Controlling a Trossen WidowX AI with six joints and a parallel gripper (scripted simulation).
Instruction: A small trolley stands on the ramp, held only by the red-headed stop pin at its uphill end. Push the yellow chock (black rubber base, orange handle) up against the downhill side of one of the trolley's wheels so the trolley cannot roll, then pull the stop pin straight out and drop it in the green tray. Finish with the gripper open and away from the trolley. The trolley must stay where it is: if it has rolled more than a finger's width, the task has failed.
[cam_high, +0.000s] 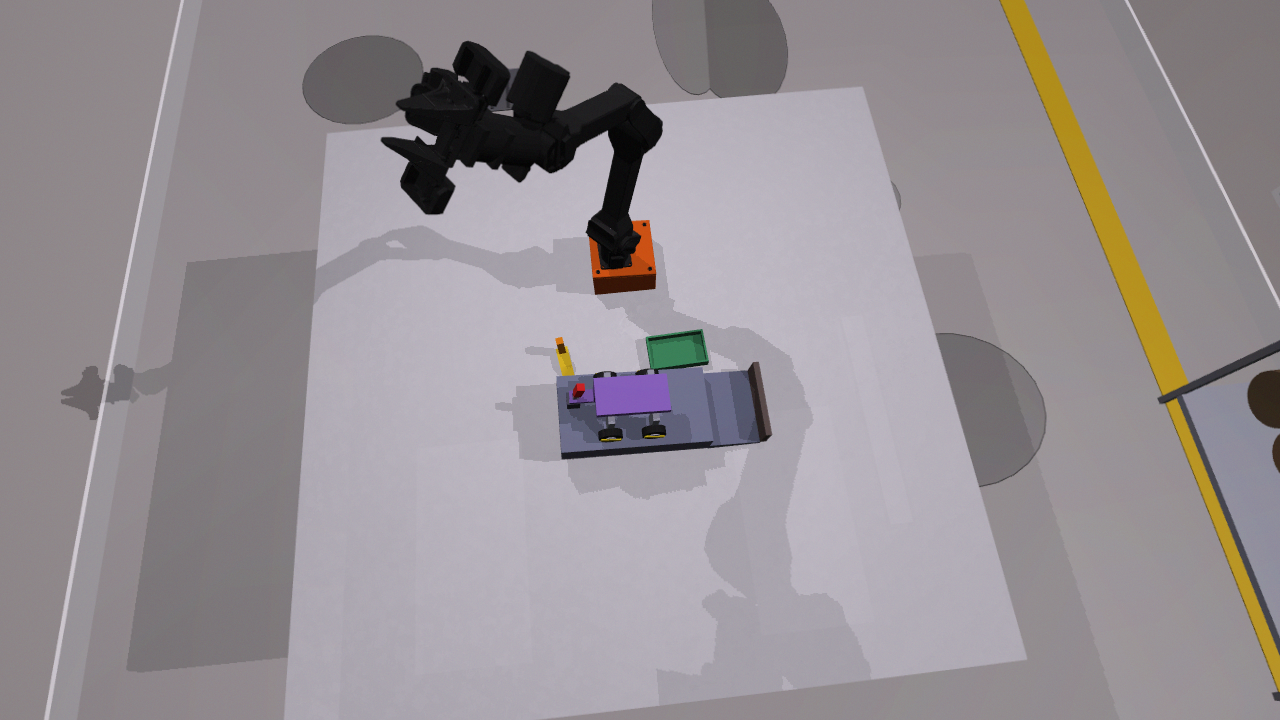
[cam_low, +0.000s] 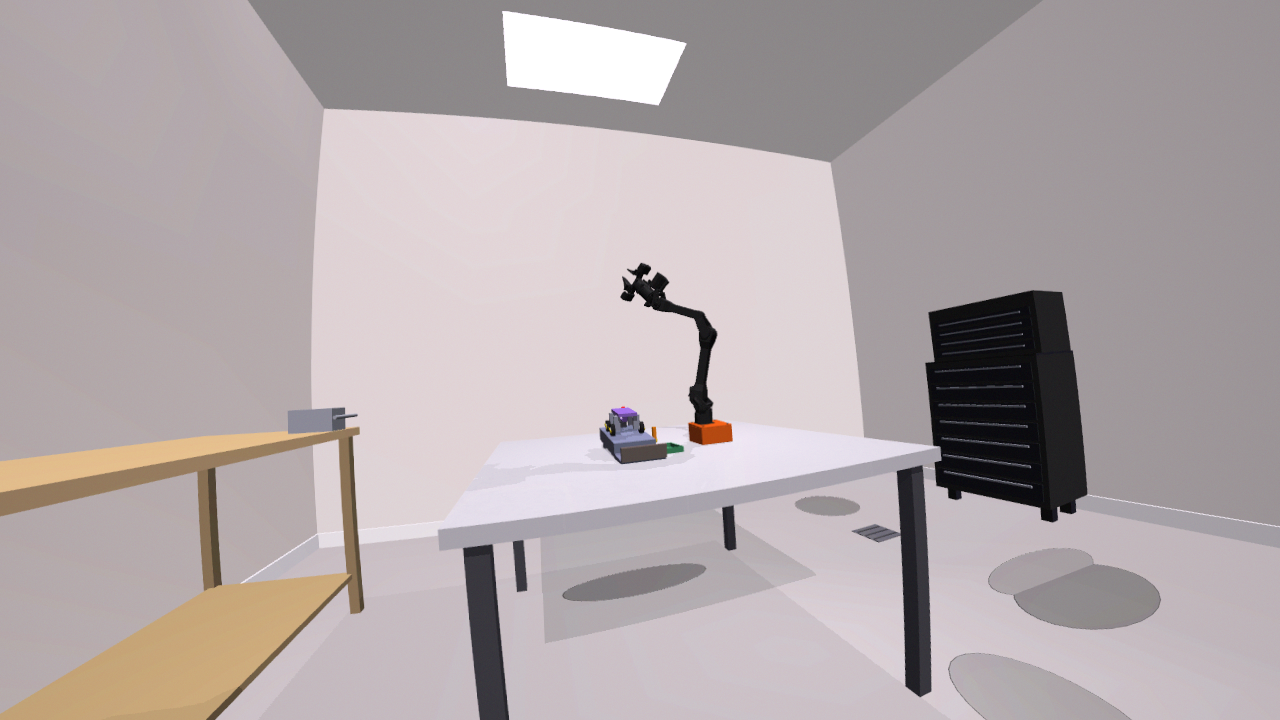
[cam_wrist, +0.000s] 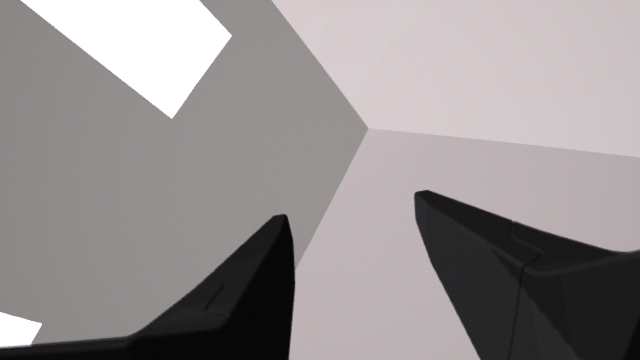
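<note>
My gripper (cam_high: 391, 122) (cam_low: 626, 274) (cam_wrist: 352, 216) is open and empty, raised high above the table and far from the trolley. The purple trolley (cam_high: 631, 394) (cam_low: 624, 412) stands on the grey-blue ramp (cam_high: 689, 420). The red-headed stop pin (cam_high: 579, 390) stands at the trolley's left end in the top view. The yellow chock (cam_high: 566, 362) with its orange handle (cam_high: 561, 342) (cam_low: 654, 433) is beside the ramp's left corner, on the arm's side, away from the wheels; its black base is not distinguishable. The green tray (cam_high: 677, 350) (cam_low: 674, 447) is empty, beside the ramp.
A brown end board (cam_high: 760, 401) (cam_low: 644, 452) stands across the ramp's lower end. The arm's orange base (cam_high: 647, 255) (cam_low: 709, 432) is behind the tray. The wrist view shows only my fingers, the ceiling, a light panel and walls.
</note>
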